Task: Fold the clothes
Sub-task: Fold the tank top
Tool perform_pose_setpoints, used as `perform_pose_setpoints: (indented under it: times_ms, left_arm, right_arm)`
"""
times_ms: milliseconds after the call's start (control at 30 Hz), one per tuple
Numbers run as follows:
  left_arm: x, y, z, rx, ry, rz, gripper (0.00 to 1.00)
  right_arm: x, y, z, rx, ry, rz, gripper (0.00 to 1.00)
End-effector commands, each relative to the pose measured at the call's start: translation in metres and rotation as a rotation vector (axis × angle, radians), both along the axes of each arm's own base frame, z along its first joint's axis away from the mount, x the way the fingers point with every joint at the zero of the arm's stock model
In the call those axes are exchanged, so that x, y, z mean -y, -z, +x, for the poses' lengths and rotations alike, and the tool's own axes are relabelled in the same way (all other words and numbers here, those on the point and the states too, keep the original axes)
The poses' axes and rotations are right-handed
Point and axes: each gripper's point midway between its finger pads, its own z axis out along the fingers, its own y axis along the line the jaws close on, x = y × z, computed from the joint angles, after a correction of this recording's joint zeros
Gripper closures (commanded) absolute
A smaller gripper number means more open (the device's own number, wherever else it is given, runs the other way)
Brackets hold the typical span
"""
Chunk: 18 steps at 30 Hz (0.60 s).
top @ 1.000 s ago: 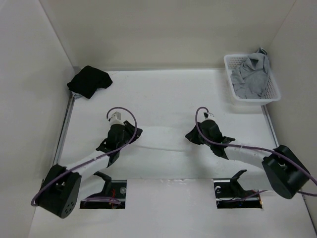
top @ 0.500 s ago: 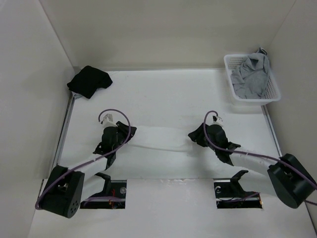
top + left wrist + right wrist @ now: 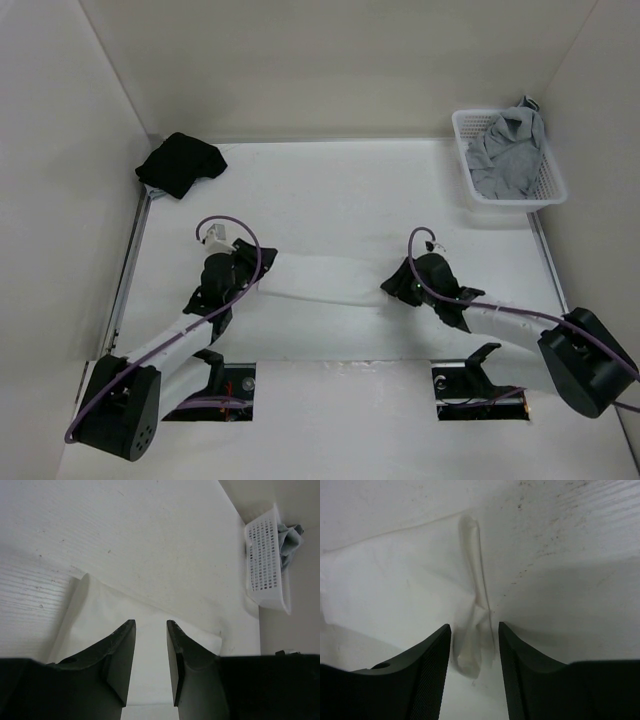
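The clothes (image 3: 320,280), a thin white camisole, are lying as a long flat band on the table (image 3: 340,190), near its front edge, spanning the space between my two grippers.

My left gripper (image 3: 243,262) is hovering well above the band's left end with its jaws standing apart. Cloth is showing flat beneath and between them, and nothing is being pinched. My right gripper (image 3: 397,287) is sitting at the band's right end, jaws likewise wide, straddling a raised ridge of bunched fabric (image 3: 476,645) without clamping it.

Risks, as I am judging them:
- The ridge is lying so close to my right fingers that any lift or sideways move could snag it and drag the band askew.
- The cloth is thin, so closing either gripper may take one layer only and peel the fold open.
- The straps are not showing in these views, so one may be trailing loose.
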Motion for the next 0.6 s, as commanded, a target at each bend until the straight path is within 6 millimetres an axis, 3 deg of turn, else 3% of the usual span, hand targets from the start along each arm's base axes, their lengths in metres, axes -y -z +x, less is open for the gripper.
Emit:
perform_pose_setpoints:
  times_ms: [0, 67, 233, 333, 567]
  left_arm:
    - [0.008, -0.026, 0.009, 0.068, 0.028, -0.016, 0.70]
    - [0.009, -0.025, 0.010, 0.067, 0.031, -0.018, 0.70]
    - [0.011, -0.034, 0.009, 0.089, 0.040, -0.025, 0.70]
    - [0.017, -0.035, 0.006, 0.089, 0.063, -0.027, 0.70]
    - [0.050, -0.034, -0.003, 0.067, 0.149, -0.056, 0.70]
  right_arm:
    - [-0.012, 0.001, -0.001, -0.040, -0.035, 0.023, 0.54]
    - [-0.016, 0.005, 0.000, -0.060, -0.031, 0.039, 0.61]
    - [-0.015, 0.007, 0.009, -0.029, 0.036, 0.084, 0.94]
    - [0.004, -0.008, 0.013, 0.036, 0.127, 0.048, 0.97]
    - [0.034, -0.062, -0.006, 0.141, 0.125, -0.029, 0.98]
